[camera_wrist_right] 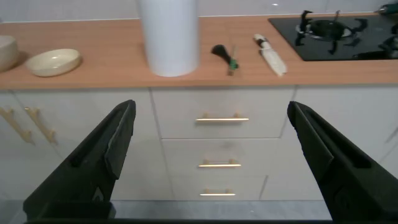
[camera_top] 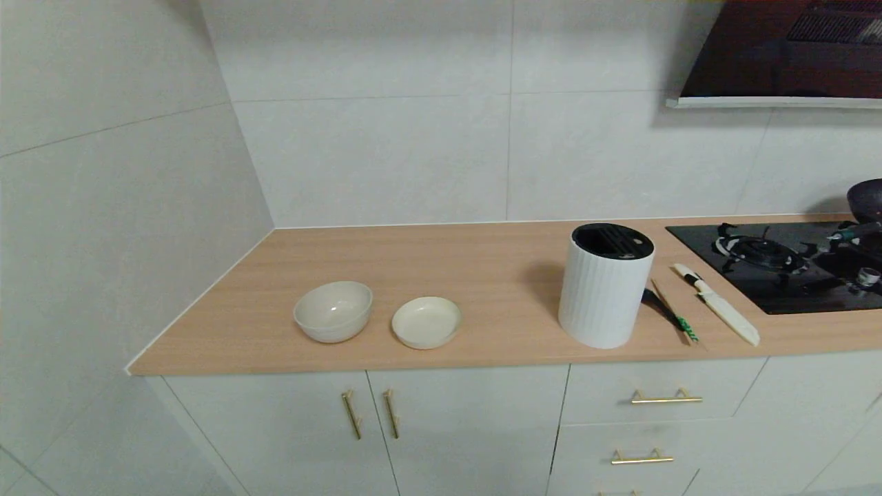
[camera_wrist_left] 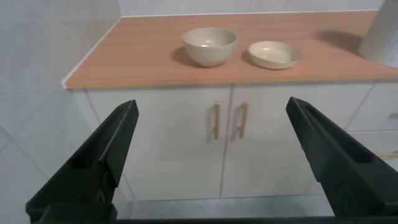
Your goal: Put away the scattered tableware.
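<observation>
Left claw (camera_wrist_left: 211, 106) is wide open and holds nothing. It hangs low, in front of the white cupboard doors (camera_wrist_left: 186, 143) and under the counter (camera_wrist_left: 124, 56) edge. Up on the wood sit a deep bowl (camera_wrist_left: 210, 45) and a flat dish (camera_wrist_left: 274, 54), just beside each other but not touching. A wall (camera_wrist_left: 50, 37) meets the counter's end near the bowl.

The right claw (camera_wrist_right: 210, 107) is wide open too, with nothing in it. It hangs in front of the drawers (camera_wrist_right: 222, 118). Above it a tall white holder (camera_wrist_right: 168, 34) stands close to the front edge. Beside the holder lie thin sticks (camera_wrist_right: 231, 61) with a green band, next to a small black thing I cannot make out. A white knife (camera_wrist_right: 269, 55) lies between the sticks and the black stove (camera_wrist_right: 336, 34).

From the head, the bowl and dish are toward the left, well apart from the holder, with bare wood between them. A dark pan (camera_top: 867, 200) sits at the far right by the stove. The sticks and knife lie near the front edge.
</observation>
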